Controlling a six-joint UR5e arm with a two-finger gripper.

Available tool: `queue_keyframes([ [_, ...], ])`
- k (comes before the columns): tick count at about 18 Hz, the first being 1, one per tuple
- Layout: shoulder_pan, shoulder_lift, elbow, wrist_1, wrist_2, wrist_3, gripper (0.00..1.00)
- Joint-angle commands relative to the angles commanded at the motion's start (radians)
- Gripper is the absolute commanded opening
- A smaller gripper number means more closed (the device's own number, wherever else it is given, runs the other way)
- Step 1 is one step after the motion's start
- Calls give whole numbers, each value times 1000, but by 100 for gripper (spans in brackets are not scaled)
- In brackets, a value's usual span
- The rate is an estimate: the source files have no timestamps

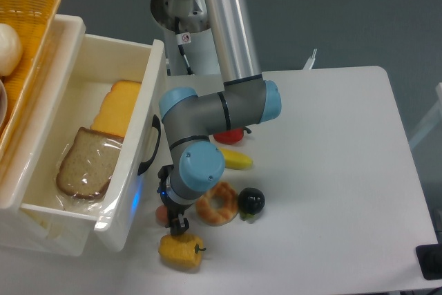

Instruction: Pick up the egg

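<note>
The egg (160,215) is small and pinkish-brown. It lies on the white table beside the bin's front corner, and only its left part shows under the arm's wrist. My gripper (173,221) points down at a slight tilt over it. One dark fingertip (179,225) stands just right of the egg, and the other finger is hidden by the wrist. The gripper looks open around the egg, with no grasp visible.
A yellow pepper (181,251) lies just in front of the gripper. A glazed doughnut (218,204) and a black round fruit (251,200) sit to its right, with a yellow piece (239,161) and a red item (232,135) behind. The white bin (147,144) holds bread and cheese.
</note>
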Motion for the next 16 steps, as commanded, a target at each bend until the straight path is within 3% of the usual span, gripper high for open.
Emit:
queue_keyframes([
  [10, 0, 0, -8, 0, 0, 0, 63],
  [16, 2, 3, -12, -2, 2, 3, 62],
])
